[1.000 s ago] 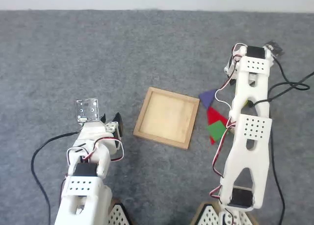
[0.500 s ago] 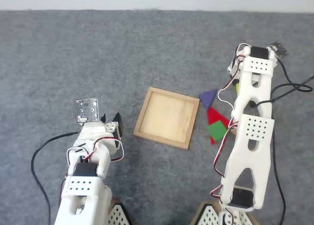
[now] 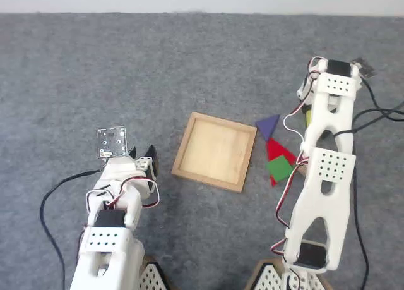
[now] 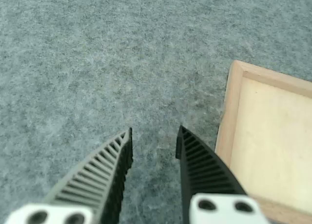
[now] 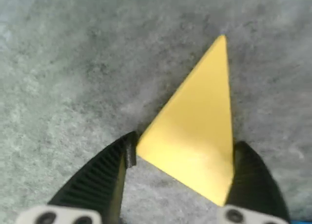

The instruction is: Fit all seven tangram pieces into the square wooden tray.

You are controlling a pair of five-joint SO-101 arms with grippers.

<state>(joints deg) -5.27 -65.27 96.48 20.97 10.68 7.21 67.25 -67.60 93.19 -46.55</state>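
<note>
Pinches the yellow triangle with the right gripper near the table's right edge, ready to carry it to the empty tray mid-table. Holds the left gripper open beside the tray's left edge.

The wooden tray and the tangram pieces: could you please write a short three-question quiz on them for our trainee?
1. True or false: the wooden tray already holds a piece.
2. Which piece does the right wrist view show close up? A) yellow triangle B) blue square C) orange parallelogram
3. Short answer: are the left arm's jaws open or shut, and over what?
Key: 1. False, it is empty. 2. A. 3. Open, over bare grey mat beside the tray.
</note>
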